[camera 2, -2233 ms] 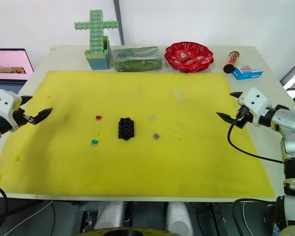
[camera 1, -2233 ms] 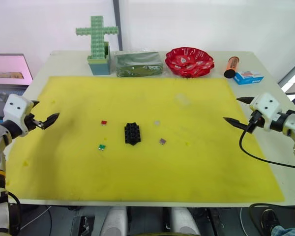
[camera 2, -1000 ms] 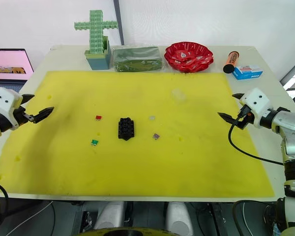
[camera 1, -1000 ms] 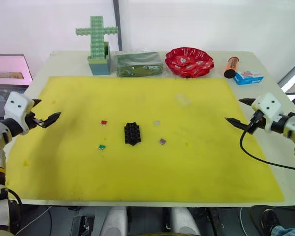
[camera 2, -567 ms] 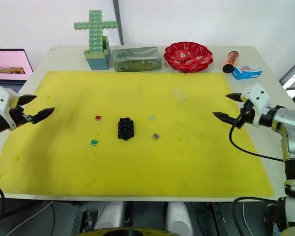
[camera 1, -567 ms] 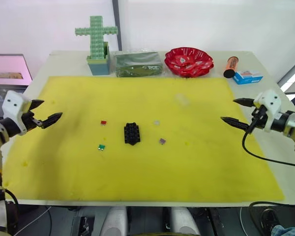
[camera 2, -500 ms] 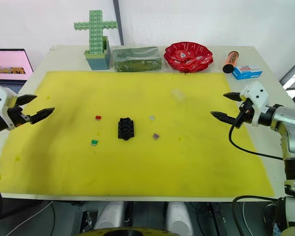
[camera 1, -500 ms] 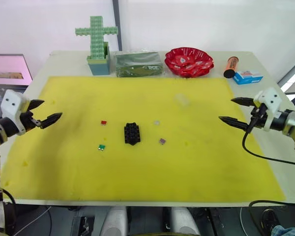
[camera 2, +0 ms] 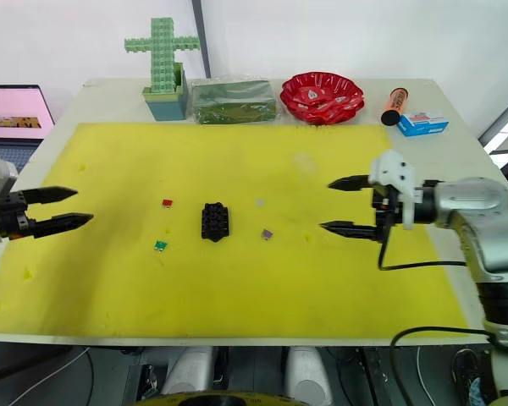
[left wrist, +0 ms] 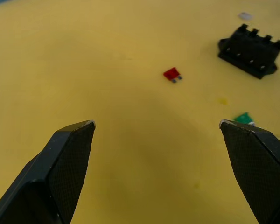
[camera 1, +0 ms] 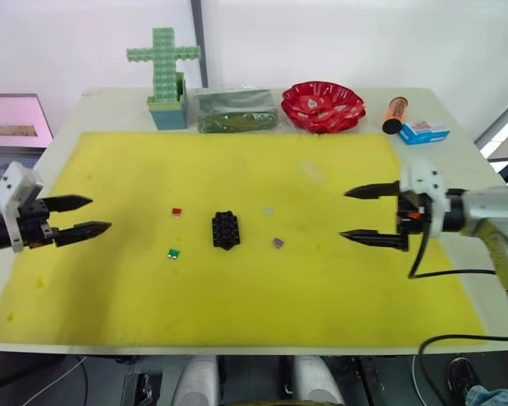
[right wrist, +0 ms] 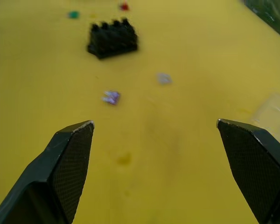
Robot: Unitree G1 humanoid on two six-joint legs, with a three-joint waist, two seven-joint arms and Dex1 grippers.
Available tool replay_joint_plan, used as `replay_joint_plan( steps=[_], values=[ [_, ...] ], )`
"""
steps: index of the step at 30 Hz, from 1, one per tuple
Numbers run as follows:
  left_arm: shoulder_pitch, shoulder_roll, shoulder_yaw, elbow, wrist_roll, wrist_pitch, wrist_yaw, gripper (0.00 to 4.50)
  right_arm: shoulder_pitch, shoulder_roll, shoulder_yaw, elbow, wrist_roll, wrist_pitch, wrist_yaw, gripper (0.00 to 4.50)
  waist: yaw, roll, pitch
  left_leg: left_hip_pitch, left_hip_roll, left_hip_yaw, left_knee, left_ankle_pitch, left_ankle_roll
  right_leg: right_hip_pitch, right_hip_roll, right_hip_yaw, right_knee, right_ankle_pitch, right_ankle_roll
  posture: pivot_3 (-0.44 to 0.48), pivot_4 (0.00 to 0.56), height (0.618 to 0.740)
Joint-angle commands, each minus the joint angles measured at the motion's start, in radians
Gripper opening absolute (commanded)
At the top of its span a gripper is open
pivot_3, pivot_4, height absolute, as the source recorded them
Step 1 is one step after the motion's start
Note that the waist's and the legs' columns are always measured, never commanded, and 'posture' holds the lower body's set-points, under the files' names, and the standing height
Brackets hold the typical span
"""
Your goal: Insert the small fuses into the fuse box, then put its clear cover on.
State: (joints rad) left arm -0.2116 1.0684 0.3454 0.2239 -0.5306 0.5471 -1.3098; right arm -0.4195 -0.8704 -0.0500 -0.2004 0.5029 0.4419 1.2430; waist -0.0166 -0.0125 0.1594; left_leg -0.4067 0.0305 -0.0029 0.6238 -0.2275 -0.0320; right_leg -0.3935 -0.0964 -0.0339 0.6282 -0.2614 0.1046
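The black fuse box (camera 1: 225,230) stands in the middle of the yellow mat (camera 1: 237,313). Around it lie the small fuses: red (camera 1: 177,211) and green (camera 1: 173,253) to its left, pale grey (camera 1: 268,211) and brownish-purple (camera 1: 278,243) to its right. The clear cover (camera 1: 311,172) lies flat farther back and to the right. My left gripper (camera 1: 100,213) is open at the mat's left edge, pointing at the red and green fuses. My right gripper (camera 1: 345,214) is open wide over the mat, right of the purple fuse, holding nothing.
Along the table's back edge stand a green block cross (camera 1: 163,63), a dark green packet (camera 1: 237,110), a red bowl (camera 1: 323,106), an orange tube (camera 1: 394,114) and a blue box (camera 1: 423,132). A laptop (camera 1: 13,118) sits off the table's left.
My right gripper has moved left, in over the mat toward the fuses, its fingers still spread wide. My left gripper has shifted slightly down and levelled out at the mat's left edge.
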Motion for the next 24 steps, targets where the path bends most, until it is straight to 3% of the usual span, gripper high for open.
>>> replay_joint_plan(
  steps=[1, 3, 8, 13, 18, 24],
  values=[
    [0.036, 0.035, 0.071, -0.101, -0.150, 0.320, 0.041, 4.50, -0.037, 0.055, 0.061, -0.154, -0.006, -0.030, -0.045, 4.48, 0.001, 0.000, 0.000, 0.000, 0.000, 0.000, 0.000, 0.000, 0.000, 0.000, 0.000, 0.000, 0.000, 0.000, 0.000, 0.000, 0.150, 0.740],
    [0.048, 0.034, 0.086, -0.134, -0.225, 0.514, 0.090, 4.50, -0.041, 0.078, 0.091, -0.194, -0.017, -0.044, -0.056, 4.48, 0.006, -0.001, 0.000, 0.000, 0.000, 0.000, 0.000, 0.000, 0.000, 0.000, 0.000, 0.000, 0.000, 0.000, 0.000, 0.000, 0.150, 0.740],
    [-0.021, -0.095, 0.194, -0.114, -0.474, 1.033, 0.244, 4.50, -0.057, 0.130, 0.161, -0.246, -0.032, -0.047, -0.085, 4.48, 0.012, -0.003, 0.000, -0.001, 0.000, -0.002, 0.003, 0.000, 0.000, 0.001, 0.000, 0.000, 0.001, 0.000, 0.000, 0.000, 0.150, 0.740],
    [-0.089, -0.131, 0.138, 0.061, -0.682, 1.067, 0.451, 4.50, -0.078, 0.157, 0.189, -0.232, -0.054, -0.057, -0.104, 4.48, 0.007, -0.006, 0.000, 0.000, 0.000, -0.003, 0.003, 0.000, 0.000, 0.001, 0.001, 0.000, 0.003, 0.000, 0.000, 0.000, 0.150, 0.740],
    [-0.090, -0.167, 0.096, 0.120, -0.780, 1.067, 0.594, 4.50, -0.082, 0.166, 0.200, -0.225, -0.058, -0.053, -0.106, 4.48, 0.006, -0.006, 0.000, 0.000, 0.000, -0.002, 0.003, 0.000, 0.000, 0.001, 0.001, 0.001, 0.002, 0.000, 0.000, 0.000, 0.150, 0.740],
    [-0.072, -0.213, 0.090, 0.070, -0.833, 1.067, 0.679, 4.50, -0.060, 0.162, 0.199, -0.252, -0.058, -0.046, -0.115, 4.48, 0.008, -0.007, -0.001, 0.000, 0.000, -0.003, 0.003, 0.000, 0.000, 0.001, 0.000, 0.001, 0.002, 0.000, -0.001, 0.000, 0.150, 0.740]
  ],
)
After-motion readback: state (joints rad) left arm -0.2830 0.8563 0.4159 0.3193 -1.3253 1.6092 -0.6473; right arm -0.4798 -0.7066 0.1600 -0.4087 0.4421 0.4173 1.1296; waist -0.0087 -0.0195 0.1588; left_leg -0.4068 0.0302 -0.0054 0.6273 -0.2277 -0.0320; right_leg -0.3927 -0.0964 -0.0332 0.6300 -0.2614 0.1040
